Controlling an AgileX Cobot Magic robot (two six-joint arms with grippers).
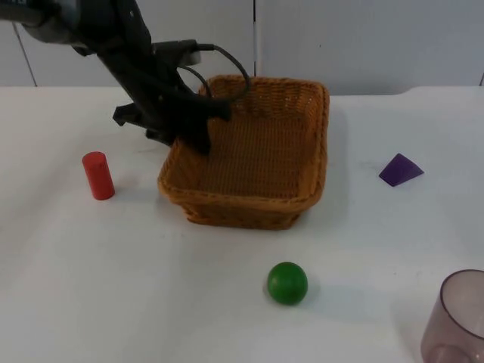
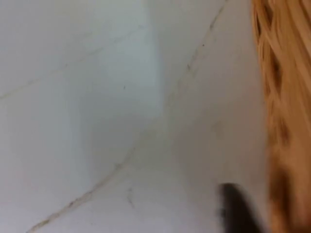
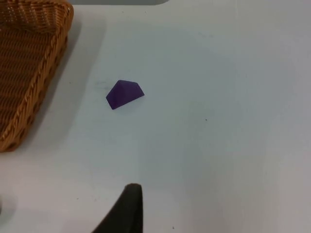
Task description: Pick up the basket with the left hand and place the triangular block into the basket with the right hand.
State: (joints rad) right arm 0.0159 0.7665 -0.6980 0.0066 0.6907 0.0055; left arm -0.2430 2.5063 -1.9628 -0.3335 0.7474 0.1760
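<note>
The woven wicker basket (image 1: 253, 155) is sitting on the white counter (image 1: 151, 302), near its middle. The left pincer (image 1: 198, 128) is reaching down at the basket's left rim, beside its wall. The red wooden cylinder (image 1: 97, 175) is standing upright to the basket's left, apart from it. The purple triangular block (image 1: 400, 169) is lying to the basket's right, well apart. The green wooden ball (image 1: 287, 283) is resting in front of the basket. The translucent plastic cup (image 1: 457, 318) is standing at the counter's front right corner.

Left gripper (image 1: 198, 130) reaches down from the upper left, its arm angled steeply.
</note>
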